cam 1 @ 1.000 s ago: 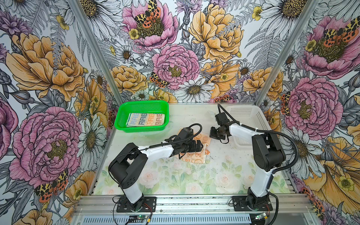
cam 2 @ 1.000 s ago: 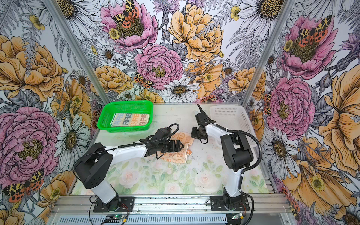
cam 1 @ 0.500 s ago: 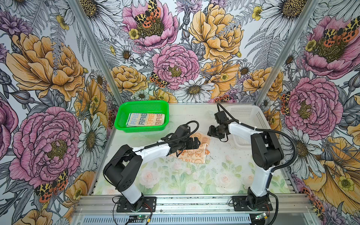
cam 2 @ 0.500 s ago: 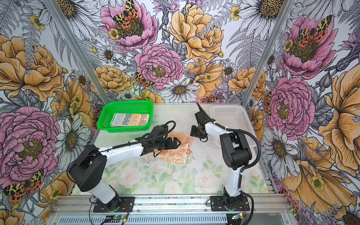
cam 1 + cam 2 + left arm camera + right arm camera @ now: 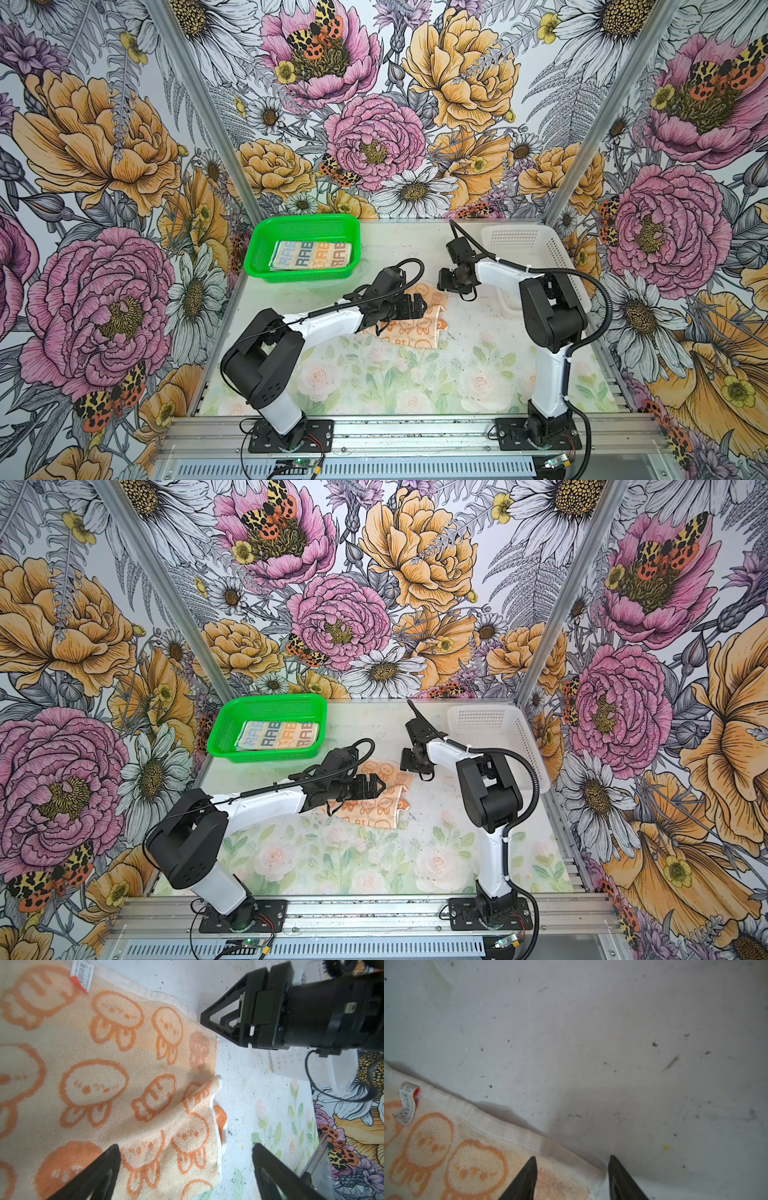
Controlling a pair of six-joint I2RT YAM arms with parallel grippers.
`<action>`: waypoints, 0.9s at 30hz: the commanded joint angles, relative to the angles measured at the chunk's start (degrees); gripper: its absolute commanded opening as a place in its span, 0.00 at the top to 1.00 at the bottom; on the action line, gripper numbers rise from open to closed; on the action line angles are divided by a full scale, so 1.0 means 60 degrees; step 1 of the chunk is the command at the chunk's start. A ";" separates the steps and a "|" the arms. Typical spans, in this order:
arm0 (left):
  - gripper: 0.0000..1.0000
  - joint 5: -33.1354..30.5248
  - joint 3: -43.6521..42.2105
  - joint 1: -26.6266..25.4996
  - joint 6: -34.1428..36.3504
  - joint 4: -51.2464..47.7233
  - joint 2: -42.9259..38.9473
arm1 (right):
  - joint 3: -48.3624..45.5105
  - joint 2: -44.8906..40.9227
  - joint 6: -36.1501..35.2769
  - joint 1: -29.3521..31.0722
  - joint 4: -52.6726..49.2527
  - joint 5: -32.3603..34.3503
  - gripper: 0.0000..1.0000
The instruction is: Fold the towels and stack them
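Green basket (image 5: 259, 253): at the far left of the worktop (image 5: 374, 382). It holds the cream towel (image 5: 311, 257), folded flat with its lettering facing up. No blue towel shows, and whether one lies under the cream one cannot be told.

Left pincer (image 5: 419, 308): its jaws are spread wide and hold nothing. It hangs low over the middle of the orange towel, pointing right. It was just as wide a second ago.

Orange towel (image 5: 419, 332): lies on the worktop between the two baskets, touching neither. It is doubled over, with a lower layer peeking out along the right edge. One corner there is curled up, and a barcode tag (image 5: 82, 975) lies on the far edge.

Right pincer (image 5: 446, 284): this is where the change is. A second ago it was farther right, clear of the towel's far right corner. Now it is at the corner, and its jaws stand about halfway apart and grip nothing. In the right wrist view, one fingertip (image 5: 529, 1167) is above the corner and the other above bare worktop, with the cloth lying flat beneath.

White basket (image 5: 540, 245): at the far right, behind the right arm.

Meaning for the task: the right pincer has just come to the corner, apparently to grasp it for the next fold, and the towel is free of both pincers. What probably remains is to flatten the curled corner, fold once more, and carry the towel onto the cream one.
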 commanded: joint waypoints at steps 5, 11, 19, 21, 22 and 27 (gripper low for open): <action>0.01 0.0045 -0.0168 0.0013 0.0204 -0.0038 -0.0022 | 0.0037 0.0463 -0.0072 0.0593 -0.0792 0.1037 0.55; 0.01 0.0116 -0.0209 -0.0036 0.0196 -0.0021 0.0183 | -0.0155 0.0586 -0.0011 0.0817 -0.0877 0.1435 0.70; 0.01 -0.0013 -0.0094 0.0057 0.0289 -0.0302 0.0065 | 0.0413 0.0280 -0.0144 0.0665 -0.1106 0.1093 1.00; 0.01 -0.0034 0.0070 0.0115 0.0358 -0.0437 0.0207 | 0.0753 0.0040 -0.0308 0.0549 -0.1346 0.1020 1.00; 0.01 0.0069 0.0146 0.0123 0.0358 -0.0447 0.0360 | 0.0878 -0.0081 -0.0371 0.0510 -0.1426 0.0951 1.00; 0.01 0.0277 0.0589 -0.0308 0.0167 -0.0314 0.1214 | 0.1634 -0.0407 -0.0789 0.0242 -0.1961 0.0773 1.00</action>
